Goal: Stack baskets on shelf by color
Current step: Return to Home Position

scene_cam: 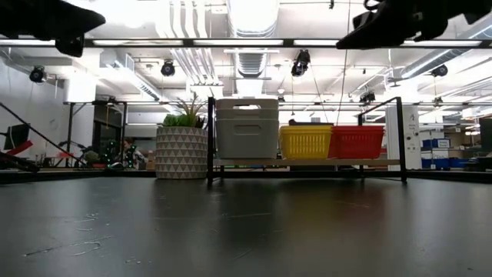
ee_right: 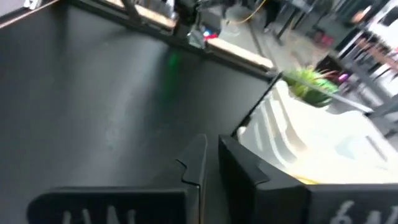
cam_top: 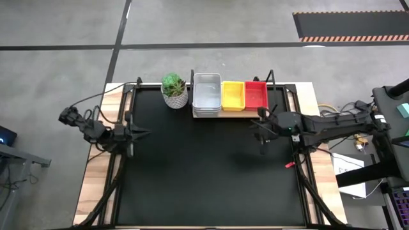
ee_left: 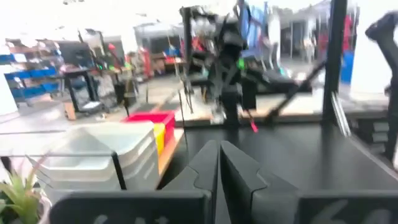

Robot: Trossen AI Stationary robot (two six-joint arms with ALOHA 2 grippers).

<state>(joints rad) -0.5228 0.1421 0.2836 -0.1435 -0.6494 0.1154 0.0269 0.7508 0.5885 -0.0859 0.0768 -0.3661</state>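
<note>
Left gripper (ee_left: 219, 167): 2 fingers pressed together, nothing in them. It sits over the left edge of the mat (cam_top: 204, 179), pointing right, well apart from the shelf (cam_top: 208, 115).

Right gripper (ee_right: 212, 148): fingers nearly together with only a thin slit between them, holding nothing. In the high view the right gripper (cam_top: 258, 121) is over the mat just in front of the shelf's red end, not touching it, and the arm reaches in from the right.

There are 3 stacks on the shelf in 1 row, side by side and touching. Going left to right in the high view:
- 1 white stack (cam_top: 206, 94)
- 1 yellow stack (cam_top: 232, 94)
- 1 red stack (cam_top: 256, 94)

In the low view the white stack (scene_cam: 247, 128) stands taller than the yellow (scene_cam: 305, 141) and the red (scene_cam: 356, 141), which are level with each other. The left wrist view shows several nested rims on the white stack. I can't get an exact basket count for any stack.

The shelf board (scene_cam: 307, 162) sits between 2 black uprights, 1 at each end, at the far edge of the mat.

1 plant pot (cam_top: 174, 90) stands just beside the shelf's white end, on the table and not on the board.
</note>
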